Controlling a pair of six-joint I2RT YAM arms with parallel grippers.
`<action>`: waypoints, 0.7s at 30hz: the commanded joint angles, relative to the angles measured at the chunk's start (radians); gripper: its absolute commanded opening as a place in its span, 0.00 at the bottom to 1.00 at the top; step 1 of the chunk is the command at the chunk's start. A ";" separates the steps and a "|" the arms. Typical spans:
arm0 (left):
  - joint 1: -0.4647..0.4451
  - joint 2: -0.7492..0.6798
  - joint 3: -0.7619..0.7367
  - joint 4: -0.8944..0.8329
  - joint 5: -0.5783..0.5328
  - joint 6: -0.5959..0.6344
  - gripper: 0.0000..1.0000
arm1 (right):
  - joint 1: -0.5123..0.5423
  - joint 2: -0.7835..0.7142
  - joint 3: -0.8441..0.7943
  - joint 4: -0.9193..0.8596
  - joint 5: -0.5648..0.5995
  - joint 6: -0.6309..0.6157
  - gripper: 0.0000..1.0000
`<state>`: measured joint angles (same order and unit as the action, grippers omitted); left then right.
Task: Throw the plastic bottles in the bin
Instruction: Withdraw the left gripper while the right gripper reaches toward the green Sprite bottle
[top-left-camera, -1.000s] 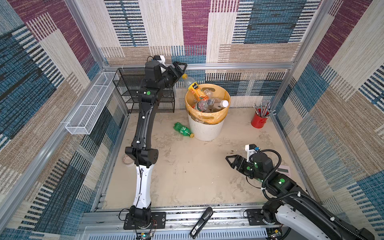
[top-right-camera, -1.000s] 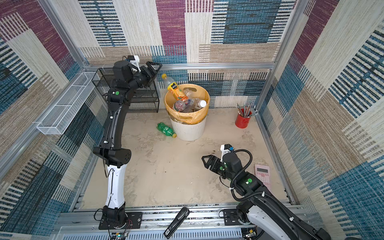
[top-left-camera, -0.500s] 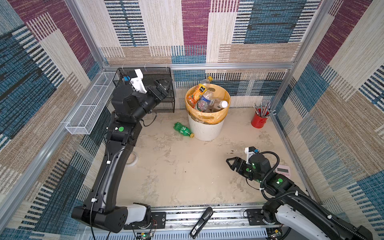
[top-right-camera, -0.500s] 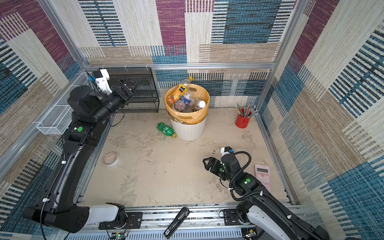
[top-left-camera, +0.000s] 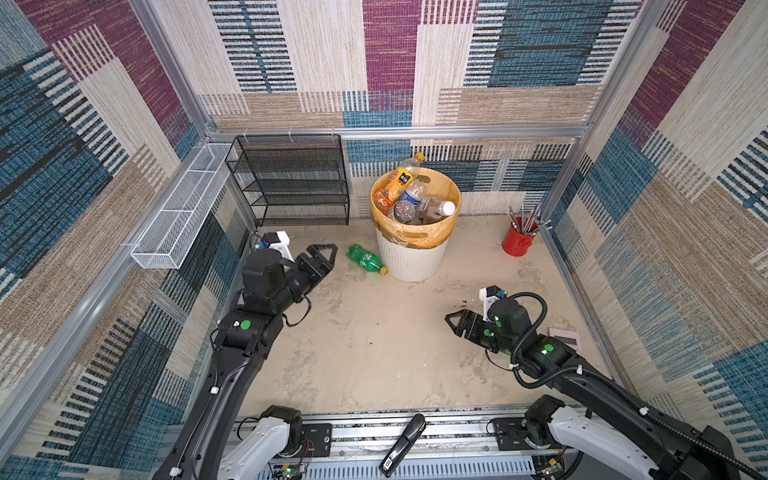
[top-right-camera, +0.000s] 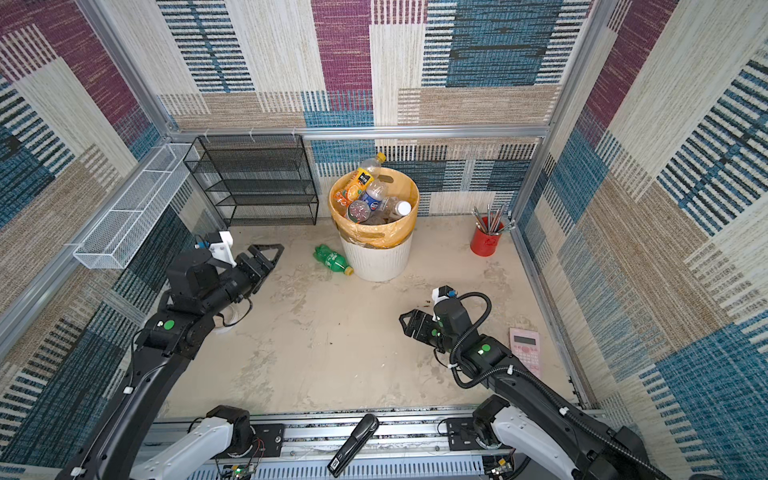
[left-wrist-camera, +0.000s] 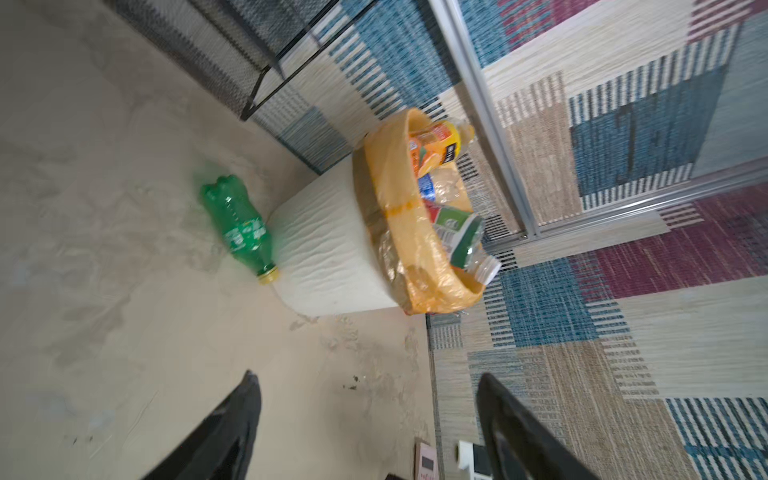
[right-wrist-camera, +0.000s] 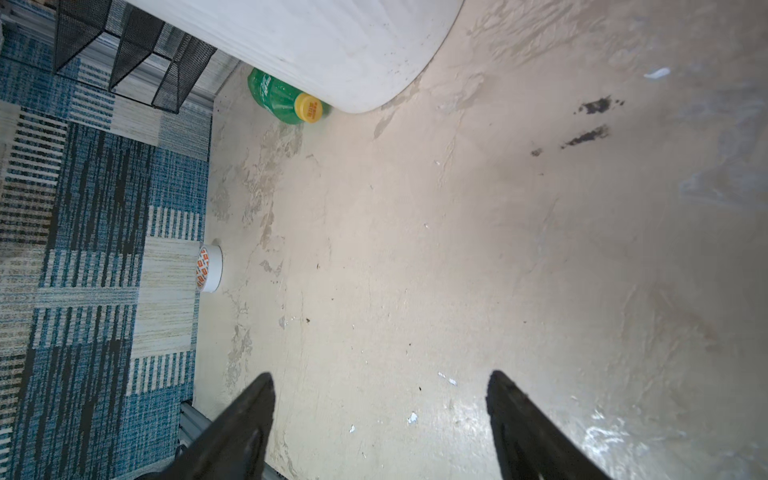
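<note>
One green bottle (top-left-camera: 368, 259) is left out. It lies on its side on the floor (top-left-camera: 374, 353), mid-frame in both top views, with its yellow cap at the base of the bin (top-left-camera: 411, 262), touching or nearly so. The other plastic bottles (top-left-camera: 409, 203) are heaped in the bin to the rim, and the orange-label bottle (top-left-camera: 399, 183) pokes above it.

Your left end effector (top-left-camera: 330, 258) is released with nothing between its fingers. It sits just left of the green bottle and is aimed at it. Your right end effector (top-left-camera: 451, 325) is also released and empty, lower right, well apart.

Use the left. Take the body across its width at mid-label, not the cap end, because the bin wall crowds that side. Close firmly, as round plastic likely rolls. Lift clear of the liner (top-left-camera: 415, 239) and let go over the upper right of the opening, where bare liner shows. The heap is full, so the bottle could slide back off.
</note>
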<state>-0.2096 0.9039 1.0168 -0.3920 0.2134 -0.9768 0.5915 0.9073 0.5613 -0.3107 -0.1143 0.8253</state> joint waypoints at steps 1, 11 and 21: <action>0.003 -0.053 -0.077 -0.088 -0.035 -0.115 0.81 | 0.018 0.090 0.064 0.033 -0.034 -0.113 0.79; 0.006 -0.208 -0.168 -0.288 -0.094 -0.207 0.79 | 0.230 0.591 0.519 -0.099 0.102 -0.383 0.79; 0.006 -0.419 -0.261 -0.439 -0.111 -0.320 0.78 | 0.291 0.932 0.916 -0.189 0.235 -0.540 0.79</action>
<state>-0.2050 0.5163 0.7708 -0.7673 0.1295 -1.2404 0.8757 1.7897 1.4185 -0.4538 0.0570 0.3542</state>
